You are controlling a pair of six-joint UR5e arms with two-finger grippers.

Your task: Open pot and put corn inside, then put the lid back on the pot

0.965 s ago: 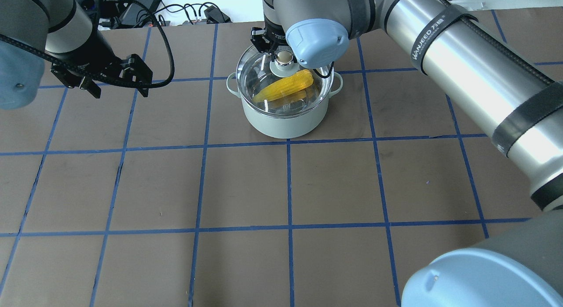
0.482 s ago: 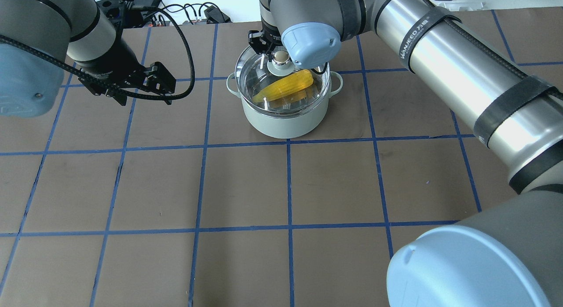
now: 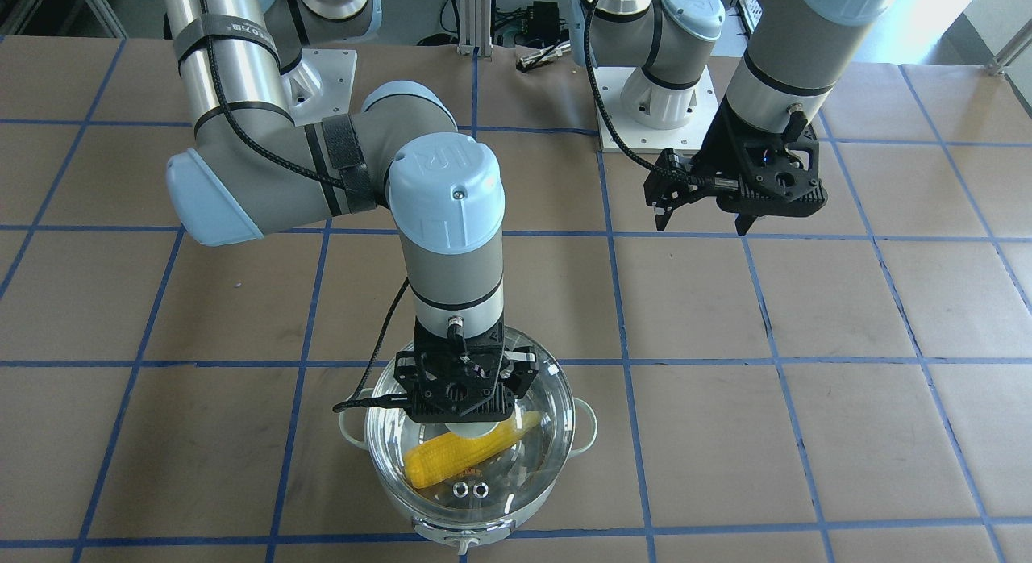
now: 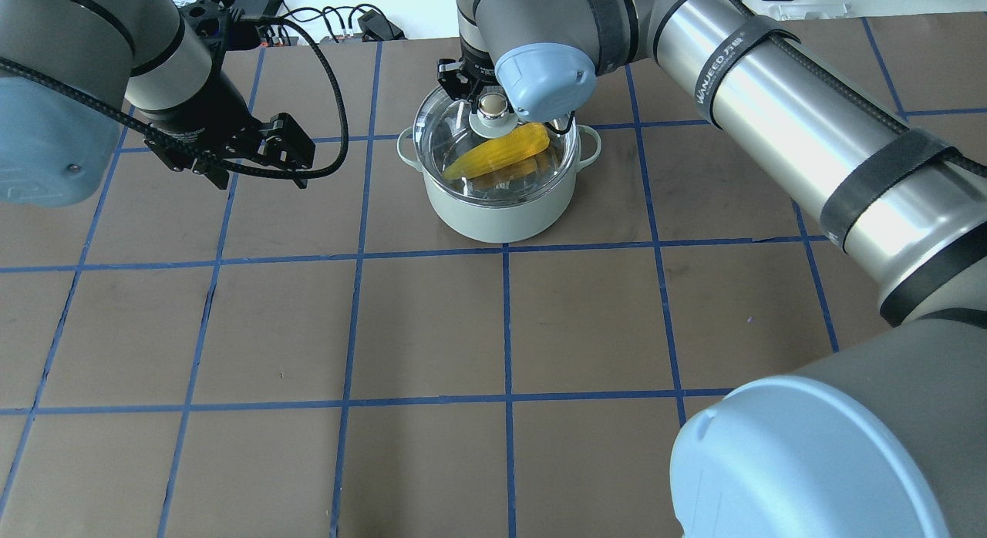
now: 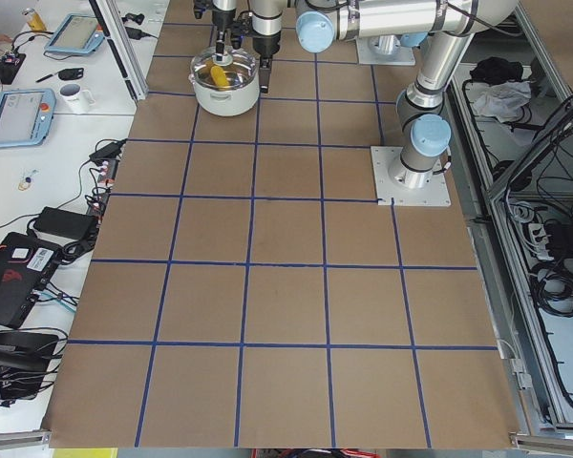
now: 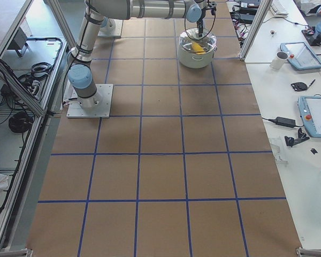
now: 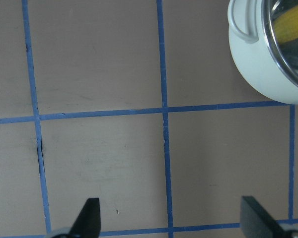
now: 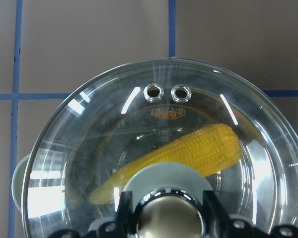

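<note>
The pale mint-green pot [image 4: 493,214] stands at the far middle of the table. The glass lid [image 4: 463,137] sits on it, and the yellow corn [image 4: 497,151] lies inside, seen through the glass. My right gripper [image 4: 492,105] is above the pot with its fingers on either side of the lid's gold knob [image 8: 169,220], shut on it. The corn also shows in the right wrist view [image 8: 188,153]. My left gripper [image 4: 258,176] hovers open and empty over the table to the pot's left; the pot's side [image 7: 263,74] shows in the left wrist view.
The table is brown paper with a grid of blue tape lines [image 4: 505,322]. Cables and power bricks [image 4: 324,18] lie beyond its far edge. The two arm bases [image 3: 657,103] stand on the robot's side of the table.
My left gripper has moved to the right, closer to the pot. My right gripper has stayed at the lid's knob with only a slight shift of the arm. The lid has been lowered a little onto the pot; the corn has not moved.
</note>
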